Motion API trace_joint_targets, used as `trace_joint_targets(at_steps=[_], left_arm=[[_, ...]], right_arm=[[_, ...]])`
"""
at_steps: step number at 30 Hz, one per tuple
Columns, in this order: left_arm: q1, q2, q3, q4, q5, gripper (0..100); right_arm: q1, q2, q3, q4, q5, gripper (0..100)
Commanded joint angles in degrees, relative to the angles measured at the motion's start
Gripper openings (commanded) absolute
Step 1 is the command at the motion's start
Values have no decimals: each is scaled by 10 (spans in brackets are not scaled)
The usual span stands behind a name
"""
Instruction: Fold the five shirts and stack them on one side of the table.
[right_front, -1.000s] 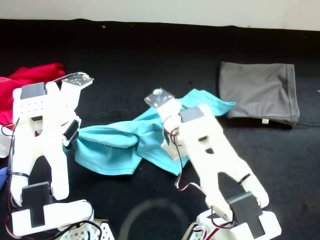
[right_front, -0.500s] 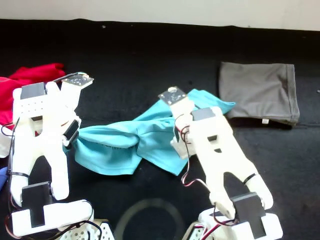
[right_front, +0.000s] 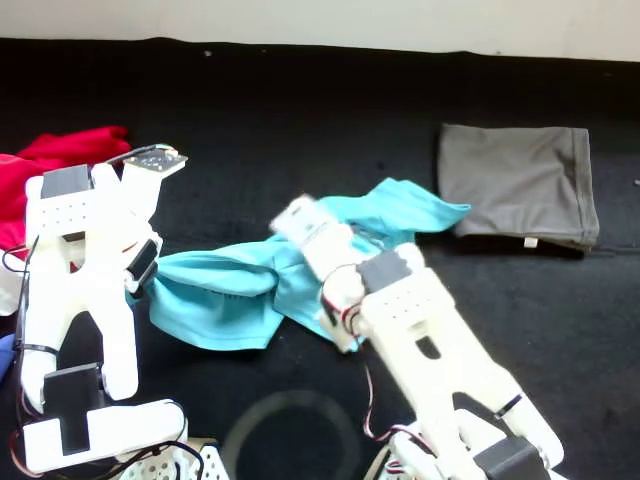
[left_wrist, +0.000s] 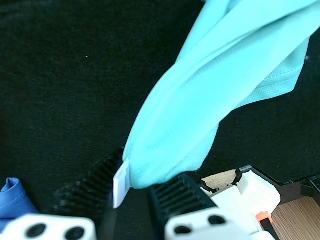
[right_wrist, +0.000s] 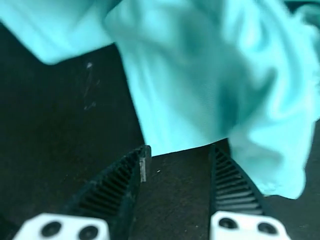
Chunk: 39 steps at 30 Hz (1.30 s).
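Jaws of left gripper (left_wrist: 135, 180) are clamping one teal shirt (right_front: 240, 285) mid-table; right gripper (right_wrist: 178, 150) jaws are standing apart over it. One folded grey shirt (right_front: 520, 185), tag unreadable, is lying right; one red shirt (right_front: 60, 160), left.

Your right gripper (right_wrist: 180, 149) has shifted a little over the teal shirt (right_front: 230, 290), and sits slightly higher.
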<state>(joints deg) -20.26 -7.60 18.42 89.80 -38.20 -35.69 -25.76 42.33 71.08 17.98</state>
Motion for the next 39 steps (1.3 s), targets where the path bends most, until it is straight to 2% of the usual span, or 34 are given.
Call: trace_joint_targets(at_steps=[1, 8, 19, 24, 26, 29, 36, 39], left_arm=[[-3, -3, -20, -4, 4, 9], [-3, -3, -20, -4, 4, 9], [-4, -3, -20, -1, 4, 9], [-4, -3, -20, -2, 4, 9], [-4, -3, -20, -3, 4, 9], [-4, -3, -20, -3, 4, 9], [-3, -3, 4, -4, 4, 9], [-3, -3, 24, -4, 4, 9]], right_arm=[[-24, -21, 44, -41, -4, 188], [-19, -19, 102, -140, -4, 188], [34, 182, 20, -157, -5, 191], [52, 217, 1, -157, -3, 187], [52, 217, 4, -158, -3, 156], [53, 218, 1, -160, -2, 2], [54, 210, 2, -157, -4, 6], [55, 161, 0, -126, -4, 6]])
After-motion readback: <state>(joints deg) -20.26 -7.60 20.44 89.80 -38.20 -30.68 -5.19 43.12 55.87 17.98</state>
